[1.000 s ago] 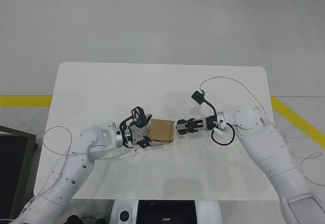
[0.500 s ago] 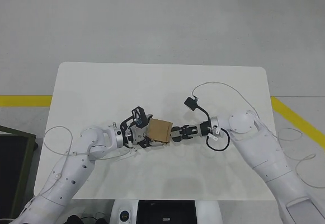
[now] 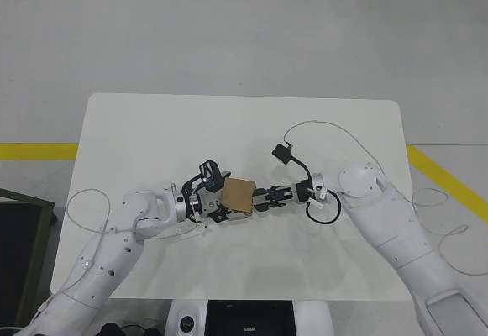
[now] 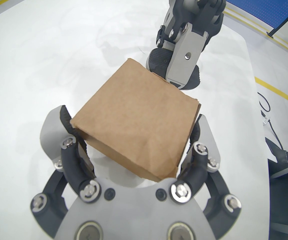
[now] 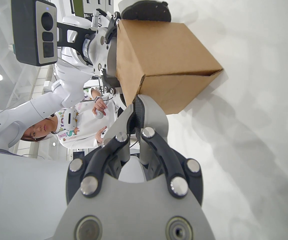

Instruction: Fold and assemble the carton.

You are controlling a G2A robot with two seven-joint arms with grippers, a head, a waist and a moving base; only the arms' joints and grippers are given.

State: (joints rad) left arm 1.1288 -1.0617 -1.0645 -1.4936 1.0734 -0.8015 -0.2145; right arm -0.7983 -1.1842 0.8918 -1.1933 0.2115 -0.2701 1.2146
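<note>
A small brown carton (image 3: pixel 242 195) sits near the middle of the white table (image 3: pixel 143 134), folded into a box shape. My left gripper (image 3: pixel 220 202) is open around the carton (image 4: pixel 139 116), one finger (image 4: pixel 63 121) at each side of the near end. My right gripper (image 3: pixel 259 200) meets the opposite end. Its fingertips (image 5: pixel 136 106) are pressed together on the carton's (image 5: pixel 164 51) edge at a corner. From the left wrist, the right gripper (image 4: pixel 177 82) overlaps the far top edge. A left finger (image 5: pixel 146 11) shows beyond the box.
A thin white cable (image 3: pixel 344 126) loops over the table's far right part from the right arm. Bare tabletop surrounds the carton except at the grippers. The table's front edge (image 3: pixel 252 298) lies close behind both arms.
My right gripper has moved left from a short gap away until it met the carton's end. The carton in my left gripper has shifted slightly left and turned a little.
</note>
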